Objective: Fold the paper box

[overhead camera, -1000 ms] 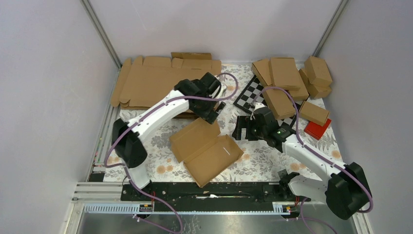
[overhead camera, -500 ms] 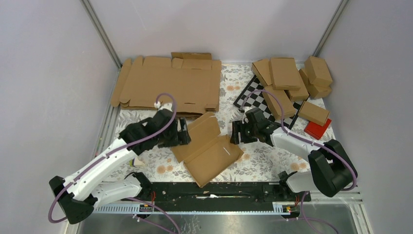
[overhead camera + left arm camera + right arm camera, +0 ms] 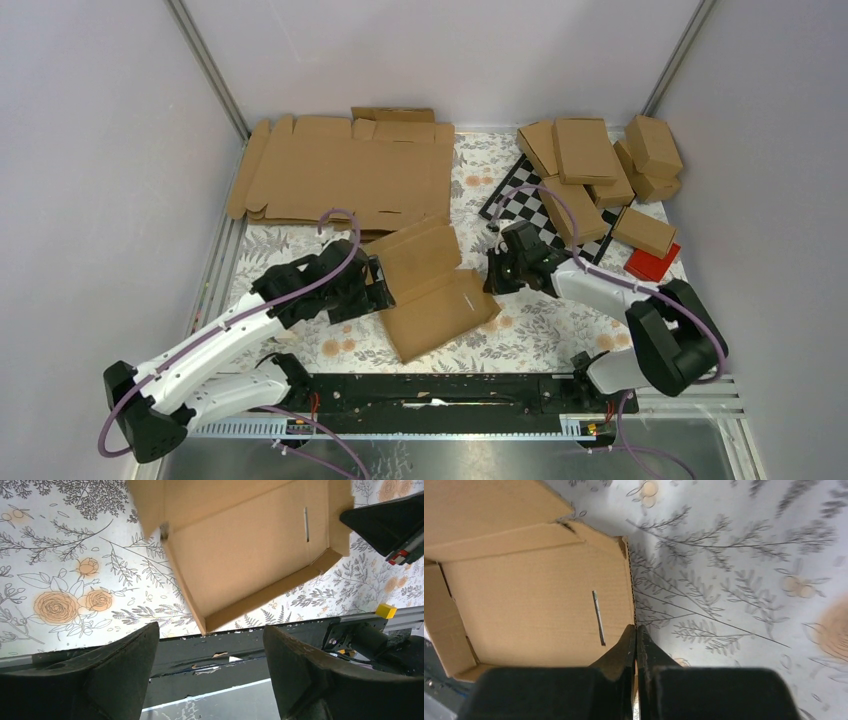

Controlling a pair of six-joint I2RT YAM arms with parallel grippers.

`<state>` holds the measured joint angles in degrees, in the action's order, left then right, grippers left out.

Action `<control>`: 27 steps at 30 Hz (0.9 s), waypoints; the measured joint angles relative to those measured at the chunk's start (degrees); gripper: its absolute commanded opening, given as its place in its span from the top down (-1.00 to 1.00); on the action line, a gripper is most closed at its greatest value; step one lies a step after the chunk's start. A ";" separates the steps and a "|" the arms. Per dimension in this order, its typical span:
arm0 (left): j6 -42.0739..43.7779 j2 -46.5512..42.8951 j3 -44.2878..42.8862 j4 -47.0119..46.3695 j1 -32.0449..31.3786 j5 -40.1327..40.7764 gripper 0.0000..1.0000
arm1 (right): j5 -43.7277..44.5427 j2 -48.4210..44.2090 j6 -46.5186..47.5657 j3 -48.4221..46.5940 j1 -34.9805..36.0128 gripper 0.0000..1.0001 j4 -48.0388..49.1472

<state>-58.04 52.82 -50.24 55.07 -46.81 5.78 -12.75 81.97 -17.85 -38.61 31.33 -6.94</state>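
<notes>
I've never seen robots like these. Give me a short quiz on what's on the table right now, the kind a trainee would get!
1. True or false: the left claw is open wide, with the paper box ahead of it.
2. What colour is the small flat block beside the folded cartons? A green, B red, C blue.
3. Fill in: the right claw is ____, its tips at the paper box's edge.

Key: 1 true; 2 B; 3 shut.
</notes>
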 measured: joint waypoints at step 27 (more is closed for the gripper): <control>-2.49 16.17 12.46 -28.20 -1.95 6.95 0.19 | 9.46 -22.32 -10.43 10.75 -0.11 0.96 -2.67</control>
<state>-60.53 68.99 -37.78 26.87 -48.75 12.73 -3.29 59.66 -28.27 -27.86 31.22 -9.61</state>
